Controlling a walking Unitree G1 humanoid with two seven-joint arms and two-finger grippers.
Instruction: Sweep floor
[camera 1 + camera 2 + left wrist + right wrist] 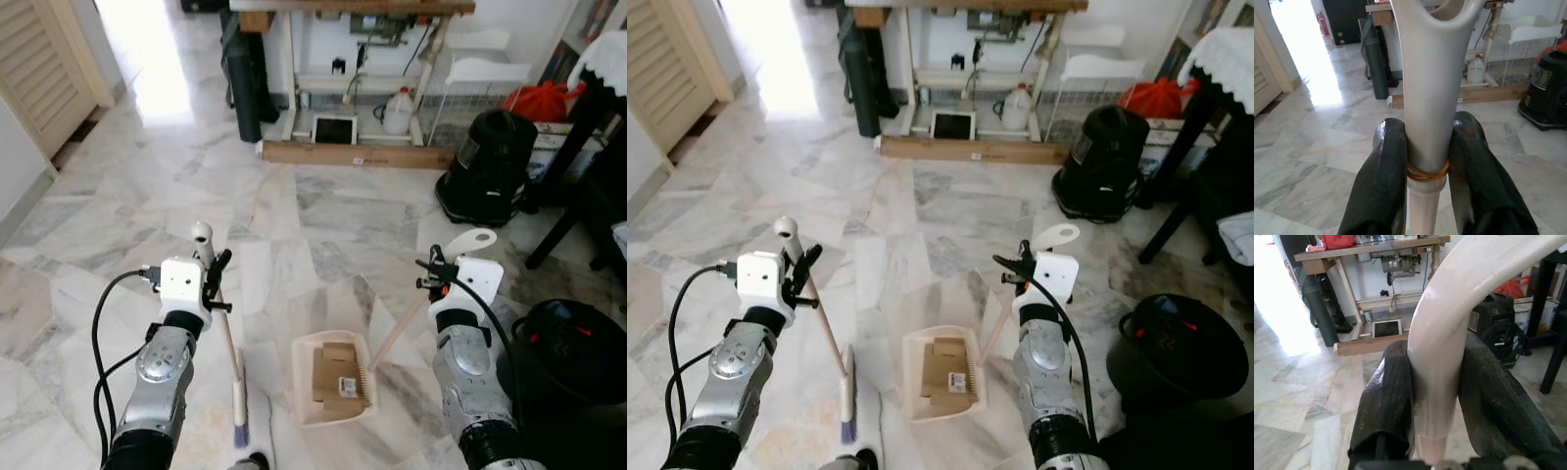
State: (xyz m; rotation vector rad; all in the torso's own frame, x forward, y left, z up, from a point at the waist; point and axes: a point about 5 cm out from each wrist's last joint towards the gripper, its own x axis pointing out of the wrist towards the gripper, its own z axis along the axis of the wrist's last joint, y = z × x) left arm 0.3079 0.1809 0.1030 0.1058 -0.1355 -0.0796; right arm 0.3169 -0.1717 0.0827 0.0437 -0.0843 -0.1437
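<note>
The dustpan [333, 390] sits on the marble floor [323, 215] nearest the robot, between its two arms, with flat pieces of cardboard [339, 377] lying in it. Just left of the dustpan the broom [238, 397] stands tilted, its purple bristles on the floor by the pan's near left corner. The left gripper [217, 284] is clamped on the broom's handle close under the rounded top end; in the left wrist view both fingers [1383, 186] press the pale shaft at an orange band. Right of the dustpan its long handle rises at a slant, and the right gripper [431, 276] is closed tight around it just below the looped grip. A black round bin [563, 343] stands right of the dustpan. Farther off, beyond the dustpan, are a black vacuum [485, 166], a white jug [398, 113] and a sewing table [358, 10] against the wall.
</note>
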